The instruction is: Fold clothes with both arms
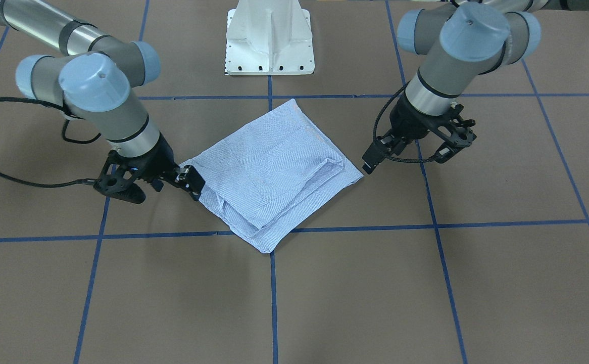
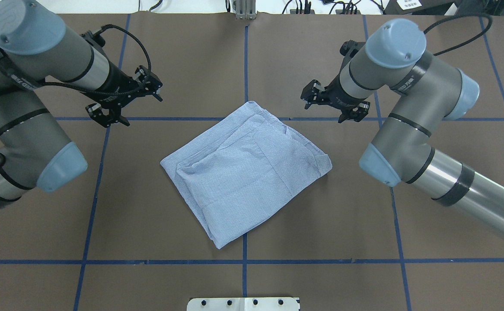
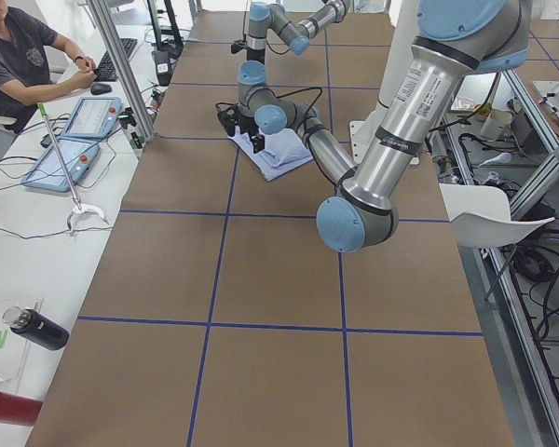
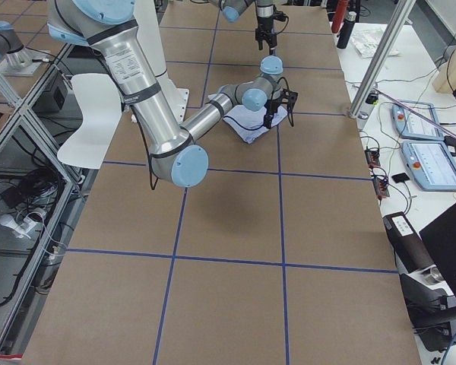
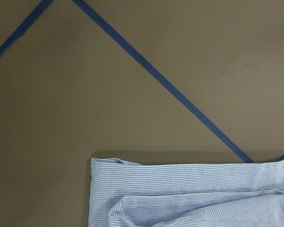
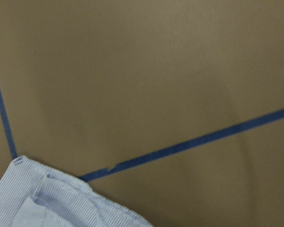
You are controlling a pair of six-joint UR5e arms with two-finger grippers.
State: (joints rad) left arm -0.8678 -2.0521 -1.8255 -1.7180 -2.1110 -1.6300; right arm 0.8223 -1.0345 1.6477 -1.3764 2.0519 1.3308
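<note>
The light blue-and-white striped shirt (image 2: 247,172) lies folded into a rough square, set diamond-wise on the middle of the brown table (image 2: 148,224). It also shows in the front view (image 1: 274,172), and one folded corner shows in each wrist view (image 5: 189,194) (image 6: 47,203). My left gripper (image 2: 141,111) (image 1: 406,157) is open and empty, beyond the shirt's left corner and apart from it. My right gripper (image 2: 324,111) (image 1: 160,191) is open and empty, close by the shirt's right corner. Buttons, collar and label are hidden in the folds.
Blue tape lines (image 2: 245,65) grid the table. The white pedestal base (image 1: 269,40) stands at the robot's side of the table. A seated operator (image 3: 19,56), tablets (image 3: 61,158) and a dark bottle (image 3: 37,328) are on a side bench past the far edge.
</note>
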